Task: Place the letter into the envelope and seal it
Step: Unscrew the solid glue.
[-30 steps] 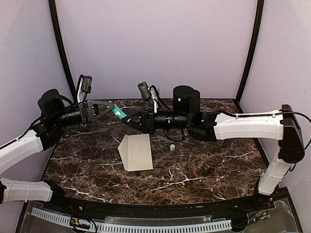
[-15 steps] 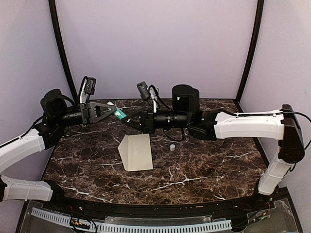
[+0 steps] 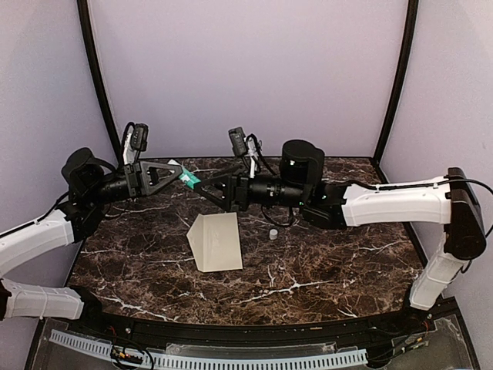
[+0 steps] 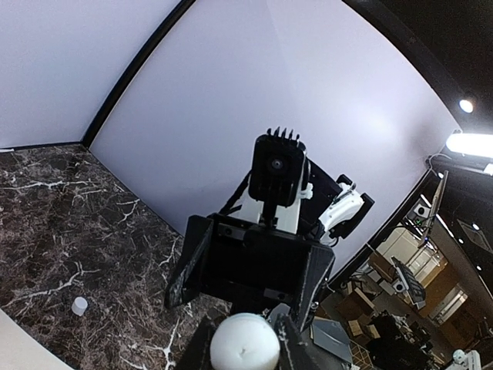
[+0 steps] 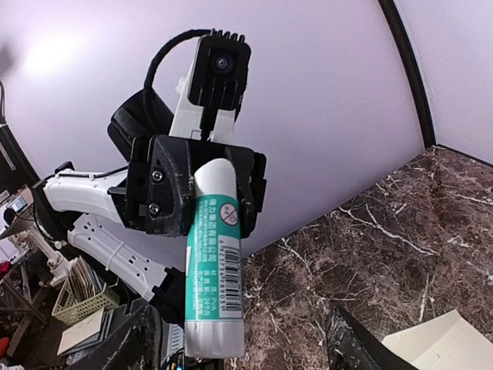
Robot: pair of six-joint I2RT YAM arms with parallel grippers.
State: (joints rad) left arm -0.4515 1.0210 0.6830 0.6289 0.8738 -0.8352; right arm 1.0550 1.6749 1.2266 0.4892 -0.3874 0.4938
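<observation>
**State.** My left end effector (image 5: 202, 196) is pinching a green-and-white glue stick (image 5: 213, 254) near one end. The tube points across the gap toward my right end effector (image 4: 250, 266). That one stands spread, with a finger on either side of the tube's free end and neither pressing it. Both are held above the worktop (image 3: 331, 262).

**Task items.** The envelope (image 3: 218, 243) lies flat below both end effectors, slightly nearer the arm bases, and nothing holds it. I cannot see the letter as a separate sheet, so it may be inside, but this cannot be confirmed. A small white cap (image 3: 273, 232) stands below my right end effector, just beside the envelope. I take it to be the stick's cap.

**Hazards.**
- Pivot or drop: the grip is near one end only, so the tube may swing or slip once it is pressed on paper.
- Collision: my spread right fingers flank the tube, so a sideways retreat could knock it loose.
- Sliding paper: the envelope is loose, so a glue stroke may drag or crease it.
- Stray glue: an uncapped tip can smear the worktop or bond the flap off-line.
- Premature seal: gluing with the letter unverified risks an empty envelope.
</observation>
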